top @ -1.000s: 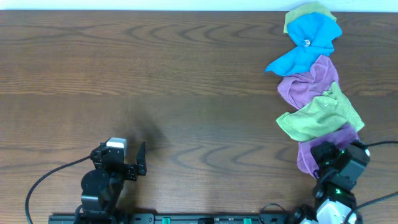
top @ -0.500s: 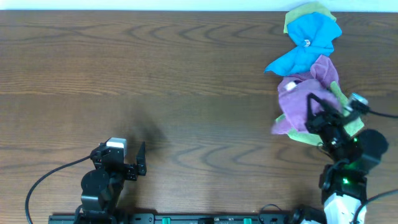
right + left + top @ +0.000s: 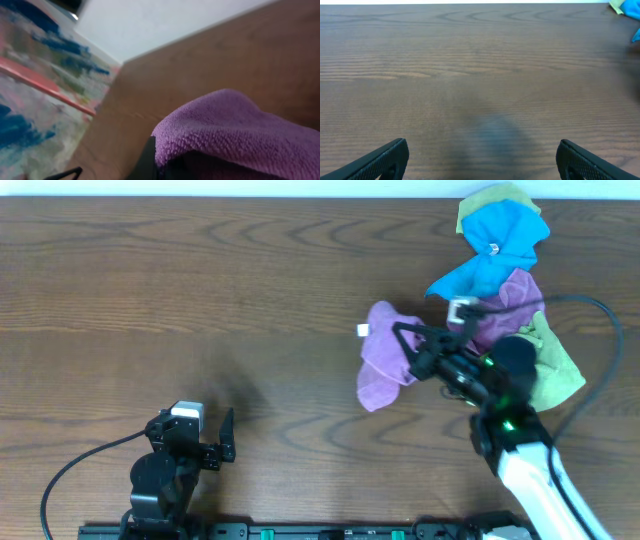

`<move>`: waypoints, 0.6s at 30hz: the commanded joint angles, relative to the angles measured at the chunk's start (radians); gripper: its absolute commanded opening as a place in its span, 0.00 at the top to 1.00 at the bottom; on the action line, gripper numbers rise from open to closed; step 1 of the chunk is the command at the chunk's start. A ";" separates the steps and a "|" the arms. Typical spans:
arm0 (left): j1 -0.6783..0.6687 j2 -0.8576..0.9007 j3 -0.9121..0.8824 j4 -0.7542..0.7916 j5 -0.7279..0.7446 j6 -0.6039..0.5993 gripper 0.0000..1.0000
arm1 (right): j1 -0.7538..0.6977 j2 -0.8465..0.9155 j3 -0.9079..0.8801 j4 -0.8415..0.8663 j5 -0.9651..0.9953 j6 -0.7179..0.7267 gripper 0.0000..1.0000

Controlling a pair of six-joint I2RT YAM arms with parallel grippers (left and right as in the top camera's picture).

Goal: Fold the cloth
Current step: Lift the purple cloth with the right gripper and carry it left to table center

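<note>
**Q:** Right pincer, status?

**A:** My right pincer (image 3: 412,352) is clamped on the orchid-purple cloth (image 3: 385,360). The cloth hangs bunched, white tag (image 3: 363,331) at its upper left, just left of the mauve cloth (image 3: 515,292). My left pincer (image 3: 482,144) gapes wide, holding nothing.

**Q:** How do you do this well?

**A:** I judge: lay it on bare wood well apart from the pile, spread it flat, find 2 corners, then fold.
</note>
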 commanded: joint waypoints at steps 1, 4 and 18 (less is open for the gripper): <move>0.006 -0.006 -0.019 0.001 0.014 0.011 0.05 | 0.047 0.109 0.083 0.002 0.055 -0.061 0.99; 0.006 -0.006 -0.019 0.001 0.014 0.011 0.05 | 0.080 0.240 0.187 0.002 0.055 -0.095 0.99; 0.006 -0.006 -0.019 0.001 0.014 0.011 0.05 | 0.208 0.555 0.714 -0.082 0.021 -0.191 0.99</move>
